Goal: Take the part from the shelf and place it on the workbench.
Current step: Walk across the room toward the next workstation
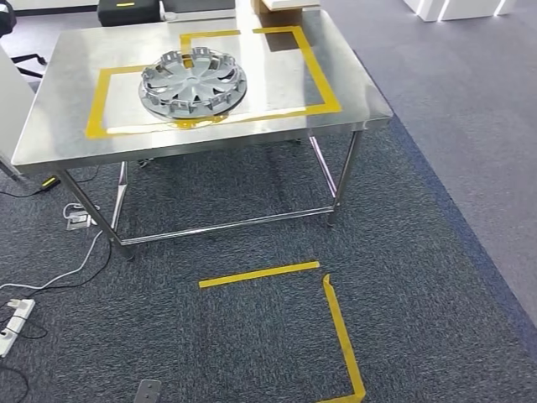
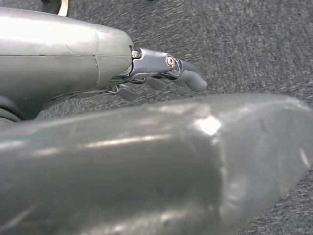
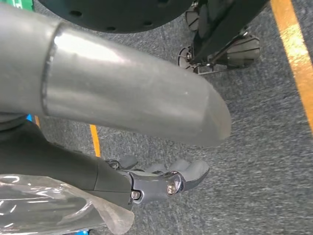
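The part, a silver-grey wheel cover (image 1: 193,84), lies flat on the steel workbench (image 1: 57,109), overlapping the yellow tape outline (image 1: 316,71) on its top. Neither hand touches it. My left hand (image 2: 122,147) hangs above dark carpet with its fingers (image 2: 184,76) stretched out and nothing in them. My right hand (image 3: 129,93) also hangs over the carpet, its fingers (image 3: 177,176) extended and holding nothing.
Yellow floor tape (image 1: 336,327) marks a corner on the carpet in front of the bench. A power strip (image 1: 16,323) and cables lie on the floor at the left, and a part of my own body shows near the bottom edge. A black case (image 1: 127,10) sits behind the bench.
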{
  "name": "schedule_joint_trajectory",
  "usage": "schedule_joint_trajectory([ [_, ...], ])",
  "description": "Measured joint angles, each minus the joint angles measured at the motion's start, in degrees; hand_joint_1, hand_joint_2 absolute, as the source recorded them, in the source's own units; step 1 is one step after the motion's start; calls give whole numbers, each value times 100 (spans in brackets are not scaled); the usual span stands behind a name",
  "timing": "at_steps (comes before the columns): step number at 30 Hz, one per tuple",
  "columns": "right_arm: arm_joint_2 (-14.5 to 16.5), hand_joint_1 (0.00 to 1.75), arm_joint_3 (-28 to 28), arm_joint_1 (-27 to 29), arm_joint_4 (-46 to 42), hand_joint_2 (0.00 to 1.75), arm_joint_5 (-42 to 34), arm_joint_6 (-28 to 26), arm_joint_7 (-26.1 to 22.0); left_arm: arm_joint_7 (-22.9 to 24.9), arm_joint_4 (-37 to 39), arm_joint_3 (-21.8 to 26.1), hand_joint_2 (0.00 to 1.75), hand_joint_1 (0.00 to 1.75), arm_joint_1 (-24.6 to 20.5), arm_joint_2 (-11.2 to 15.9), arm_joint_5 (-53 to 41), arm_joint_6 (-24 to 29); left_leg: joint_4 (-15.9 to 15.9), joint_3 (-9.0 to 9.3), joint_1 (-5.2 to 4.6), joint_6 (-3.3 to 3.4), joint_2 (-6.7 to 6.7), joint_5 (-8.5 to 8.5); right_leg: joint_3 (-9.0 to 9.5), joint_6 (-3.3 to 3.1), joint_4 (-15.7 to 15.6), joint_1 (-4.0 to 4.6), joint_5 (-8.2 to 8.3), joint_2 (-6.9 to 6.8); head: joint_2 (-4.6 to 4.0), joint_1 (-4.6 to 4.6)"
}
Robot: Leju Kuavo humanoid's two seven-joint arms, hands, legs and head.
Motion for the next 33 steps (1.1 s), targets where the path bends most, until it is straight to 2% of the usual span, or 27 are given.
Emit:
schedule_joint_trajectory([
  [1, -5, 0, 15, -10, 0, 0, 26, 3, -7, -9, 0, 11, 0, 0, 0, -1, 12, 2, 7, -3, -18, -14, 57, 6, 257, -29, -421, 20, 110, -120, 0, 0],
  [2, -9, 0, 30, -24, 0, 0, 43, 4, -12, -15, 0, 22, 0, 0, -1, -2, 19, 5, 14, -5, -33, -34, 106, 15, 435, -69, -726, 37, 177, -210, 0, -5],
  [3, -11, 0, 44, -34, 0, 0, 55, 6, -16, -20, 0, 32, 0, 0, -3, -3, 21, 8, 19, -6, -44, -57, 153, 24, 511, -109, -891, 54, 196, -267, 0, -8],
  [4, -12, 0, 54, -33, 1, 0, 61, 8, -18, -22, 0, 38, 0, 0, -5, -4, 21, 10, 22, -7, -51, -82, 199, 36, 503, -147, -933, 71, 196, -260, 0, -12],
  [5, -12, 0, 61, -21, 2, 0, 64, 10, -17, -23, 0, 42, 0, 0, -7, -5, 22, 13, 22, -3, -50, -106, 243, 48, 480, -185, -938, 67, 225, -204, 0, -13],
  [6, -12, 0, 68, -4, 5, 0, 67, 12, -13, -23, 0, 46, 0, 0, -8, -6, 24, 14, 35, -5, -42, -138, 234, 38, 466, -216, -945, 55, 254, -163, 0, -9],
  [7, -12, 0, 73, 8, 8, 0, 71, 13, -8, -25, 0, 53, 0, 0, -8, -7, 25, 16, 107, -32, -31, -179, 136, -37, 463, -249, -955, 39, 288, -117, 0, -16],
  [8, -12, 0, 79, 8, 11, 0, 76, 13, -4, -27, 0, 62, 0, 0, -3, -6, 26, 16, 292, -101, -15, -222, -5, -191, 453, -284, -966, 21, 328, -68, 0, -20],
  [10, -11, 0, 86, -6, 14, 0, 83, 14, -2, -31, 0, 83, 0, 0, 18, -3, 27, 18, 1004, -371, 28, -292, -291, -650, 404, -326, -963, 7, 393, 52, 0, -33],
  [11, -11, 0, 89, -9, 14, 0, 85, 15, -2, -31, 0, 90, 0, 0, 33, -1, 27, 18, 1388, -509, 44, -309, -339, -835, 369, -334, -959, 7, 418, 120, 0, -33],
  [12, -11, 0, 90, -5, 15, 0, 85, 15, -2, -31, 0, 95, 0, 0, 44, 2, 27, 19, 1643, -592, 56, -320, -355, -918, 343, -331, -954, 7, 436, 191, 0, -34],
  [13, -12, 0, 90, 4, 16, 0, 85, 16, -2, -31, 0, 99, 0, 0, 51, 5, 28, 19, 1696, -586, 65, -325, -361, -883, 324, -323, -949, 7, 451, 261, -1, -33],
  [14, -12, 0, 90, 10, 17, 0, 85, 16, -2, -31, 0, 104, 0, 0, 54, 7, 28, 19, 1524, -483, 75, -323, -371, -740, 312, -313, -943, 7, 461, 330, -1, -33],
  [15, -12, 0, 91, 12, 20, 0, 85, 16, -2, -31, 0, 109, 0, 0, 53, 9, 29, 19, 1187, -306, 86, -317, -405, -532, 303, -302, -931, 6, 470, 401, -1, -32],
  [17, -11, 0, 101, 1, 27, 0, 85, 17, -2, -31, 0, 118, 0, 0, 48, 15, 29, 19, 422, 66, 114, -287, -661, -227, 262, -263, -889, 4, 484, 538, 0, -30],
  [19, -10, 0, 114, -11, 31, 0, 89, 18, -2, -31, 0, 124, 0, 0, 45, 19, 30, 18, 78, 201, 121, -255, -860, -176, 175, -189, -848, -7, 515, 664, 0, -28],
  [21, -12, 0, 120, 2, 34, 0, 97, 18, 3, -31, 0, 128, 0, 0, 50, 19, 37, 12, 50, 172, 108, -206, -777, -161, 79, -101, -840, -29, 560, 771, 0, -30],
  [22, -13, 0, 121, 16, 34, 0, 101, 18, 8, -31, 0, 132, 0, 0, 48, 20, 43, 9, 35, 160, 110, -168, -708, -137, 30, -68, -809, -32, 542, 721, 0, -22],
  [23, -14, 0, 120, 27, 35, 0, 104, 20, 17, -27, 0, 135, 0, 0, 45, 20, 50, 9, 17, 150, 115, -127, -637, -113, -44, -42, -699, -29, 462, 611, 0, 0],
  [25, -14, 0, 119, 23, 35, 0, 112, 25, 26, -14, 0, 144, 0, 0, 41, 20, 56, 14, -4, 122, 112, -70, -475, -79, -320, -8, -117, -18, 114, 301, 0, 47],
  [27, -15, 0, 119, 14, 35, 0, 119, 24, 5, -4, 0, 155, 0, 0, 52, 20, 39, 6, -1, 88, 92, -47, -294, -67, -644, 20, 643, -19, -225, 168, 0, 62],
  [28, -17, 0, 118, 21, 35, 0, 118, 22, -15, -4, 0, 159, 0, 0, 55, 20, 13, -2, 0, 77, 85, -44, -208, -64, -697, 29, 823, -20, -263, 145, 0, 61],
  [29, -22, 0, 116, 35, 35, 0, 112, 22, -33, -6, 0, 161, 0, 0, 52, 19, -20, -9, 1, 71, 82, -42, -133, -61, -631, 32, 776, -20, -197, 124, 0, 62],
  [30, -30, 0, 114, 49, 35, 0, 103, 28, -41, -5, 0, 162, 0, 0, 48, 16, -54, -11, 2, 72, 80, -43, -67, -60, -437, 24, 489, -20, -40, 88, 0, 62],
  [31, -40, 0, 111, 56, 35, 0, 94, 38, -37, -1, 0, 162, 0, 0, 41, 12, -77, -5, 2, 83, 76, -50, -6, -61, -164, 8, 56, -15, 135, -1, 0, 63],
  [33, -53, 0, 108, 37, 35, 0, 85, 70, -9, 17, 0, 162, 0, 0, 29, 5, -93, 16, 14, 97, 47, -93, 99, -69, 268, -54, -687, 19, 328, -195, -1, 62],
])
